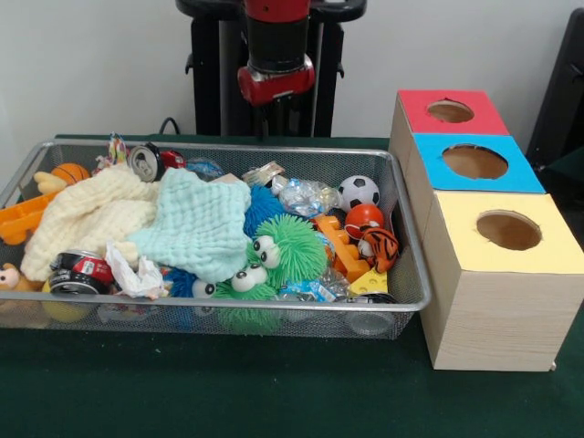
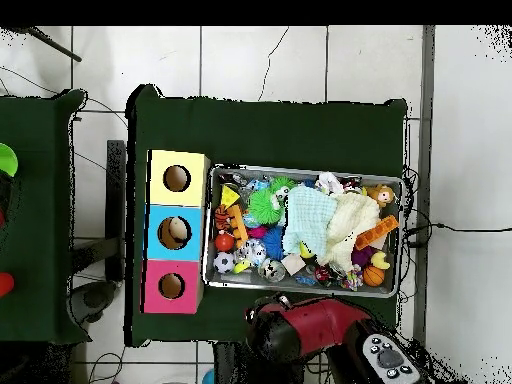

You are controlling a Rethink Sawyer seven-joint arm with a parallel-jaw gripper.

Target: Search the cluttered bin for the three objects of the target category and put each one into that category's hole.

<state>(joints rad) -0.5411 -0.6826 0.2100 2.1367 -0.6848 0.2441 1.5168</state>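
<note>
Wire bin (image 1: 415, 274) crammed with toys and cloths.
Beside it, three boxes (image 1: 493, 301) with round holes: red, blue, yellow.

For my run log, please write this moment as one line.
arm: drawn back behind silver wire-mesh bin | end effector: hidden | bin: full, two cloths on top | blue-topped wooden box: pale object in hole | red and yellow holes: look empty

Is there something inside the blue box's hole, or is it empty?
Not empty. From overhead, a pale round thing shows inside the hole of the blue box; what it is cannot be told. The front view shows only the hole's dim inside.
</note>
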